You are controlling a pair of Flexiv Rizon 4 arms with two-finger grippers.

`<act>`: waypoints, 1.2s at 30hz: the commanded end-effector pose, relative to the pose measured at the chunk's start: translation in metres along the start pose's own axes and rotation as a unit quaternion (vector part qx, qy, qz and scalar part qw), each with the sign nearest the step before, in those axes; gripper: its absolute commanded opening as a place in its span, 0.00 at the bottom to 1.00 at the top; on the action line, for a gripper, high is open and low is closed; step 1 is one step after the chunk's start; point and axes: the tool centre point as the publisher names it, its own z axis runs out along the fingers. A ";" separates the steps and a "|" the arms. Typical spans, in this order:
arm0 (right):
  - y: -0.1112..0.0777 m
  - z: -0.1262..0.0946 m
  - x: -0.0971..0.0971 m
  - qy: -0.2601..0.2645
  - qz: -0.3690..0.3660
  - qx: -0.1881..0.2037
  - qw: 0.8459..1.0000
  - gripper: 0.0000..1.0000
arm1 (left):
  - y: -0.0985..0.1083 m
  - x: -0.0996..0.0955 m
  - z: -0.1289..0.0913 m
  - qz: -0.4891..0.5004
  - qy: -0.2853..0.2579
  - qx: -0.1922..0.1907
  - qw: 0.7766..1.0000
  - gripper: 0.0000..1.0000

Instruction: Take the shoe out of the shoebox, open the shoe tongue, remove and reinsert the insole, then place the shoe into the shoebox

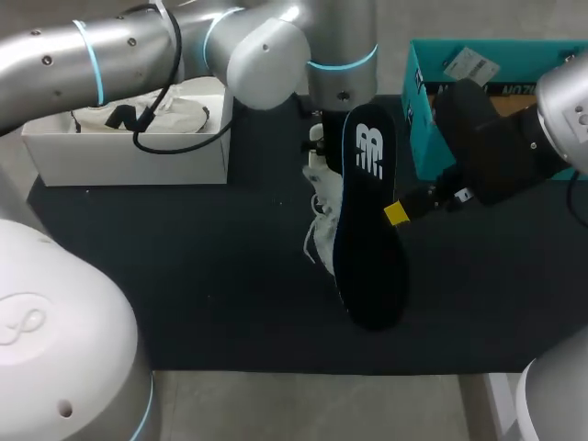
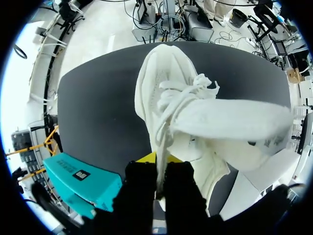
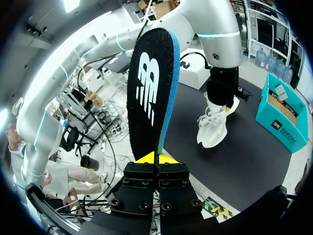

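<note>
Your left gripper (image 2: 157, 159) is clamped on the white shoe (image 2: 168, 98) above mid-mat (image 1: 184, 266). Your right gripper (image 3: 156, 158) pinches the black insole (image 3: 149, 93) aloft. Dark mat stretches wide on both sides. From overhead, the insole hides most of the shoe, and your right arm partly covers the teal shoebox (image 1: 421, 110).

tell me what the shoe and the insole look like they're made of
The shoe looks like matte white knit or mesh fabric: it folds softly and has cloth laces. The insole seems foam, matte black, by its thick blue edge.

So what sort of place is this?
Probably a robotics lab bench: a black-topped table, the left gripper holding a white shoe, the right gripper its insole, a teal shoebox nearby.
</note>
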 end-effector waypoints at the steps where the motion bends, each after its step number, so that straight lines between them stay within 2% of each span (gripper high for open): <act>1: 0.005 0.003 0.000 0.000 0.001 0.004 1.000 0.00 | 0.006 -0.011 0.001 0.003 0.029 -0.004 1.000 0.00; 6: 0.005 0.003 0.000 0.000 0.001 0.004 1.000 0.00 | 0.014 -0.016 0.013 0.030 0.057 -0.012 0.998 0.00; 12: 0.005 0.003 0.000 0.000 0.001 0.004 1.000 0.00 | 0.022 -0.017 0.021 0.072 0.083 -0.001 0.994 0.00; 20: 0.005 0.003 0.000 0.000 0.001 0.004 1.000 0.00 | 0.027 -0.017 0.034 0.073 0.122 -0.017 0.990 0.00; 31: 0.005 0.003 0.000 0.000 0.001 0.004 1.000 0.00 | 0.018 -0.014 0.040 0.069 0.171 -0.026 0.983 0.00; 36: 0.005 0.003 0.000 0.000 0.001 0.004 1.000 0.00 | 0.018 -0.009 0.043 0.063 0.174 -0.026 0.982 0.00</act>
